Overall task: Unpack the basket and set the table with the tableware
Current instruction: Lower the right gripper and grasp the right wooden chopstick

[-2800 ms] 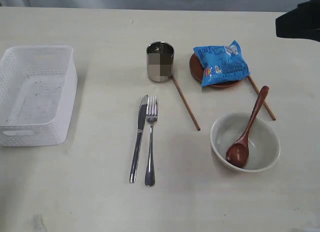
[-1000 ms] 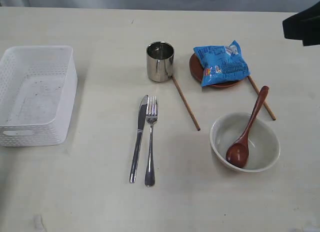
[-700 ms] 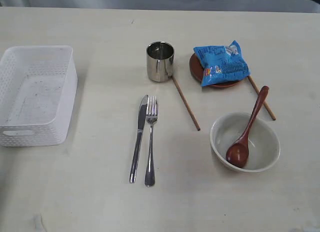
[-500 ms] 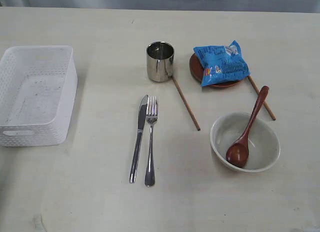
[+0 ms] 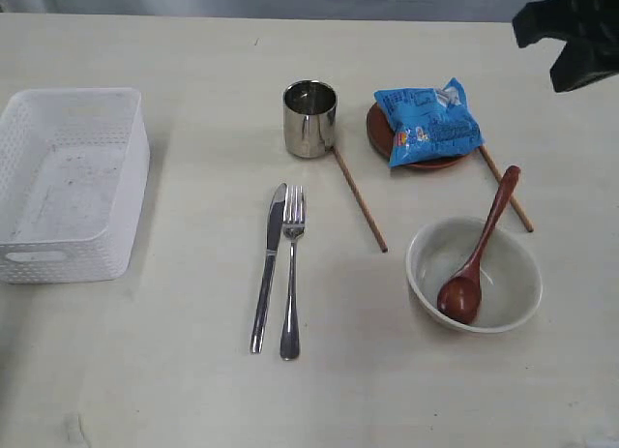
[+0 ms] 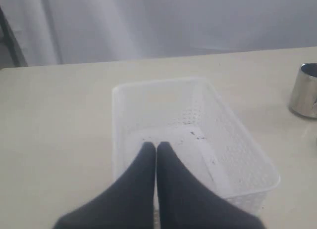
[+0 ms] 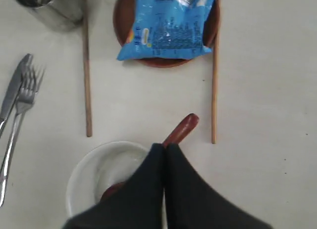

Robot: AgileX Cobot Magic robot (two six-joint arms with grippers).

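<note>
the dark right arm is back in the far right corner of the outside view, where just before there is no arm at all. nothing else is different. the white basket sits at the left side of the counter and it is empty inside. the shiny cup stands upright near the middle. the brown plate is just beside it, with the blue snack bag lying on top. the two chopsticks lie apart, one on each side of the plate. the knife and fork lie side by side in front of the cup. the bowl holds the brown spoon, and the spoon's handle leans out over the rim. the right tool has its two fingers pressed together and holds nothing. it hangs over the bowl and the spoon handle. the left tool is pressed together too, holds nothing, and points nearly level toward the empty basket from in front of it. so the job looks done, or very close to it. i think the arm comes back only to fix a small thing, maybe the spoon or the chopsticks that lie so far apart.
</note>
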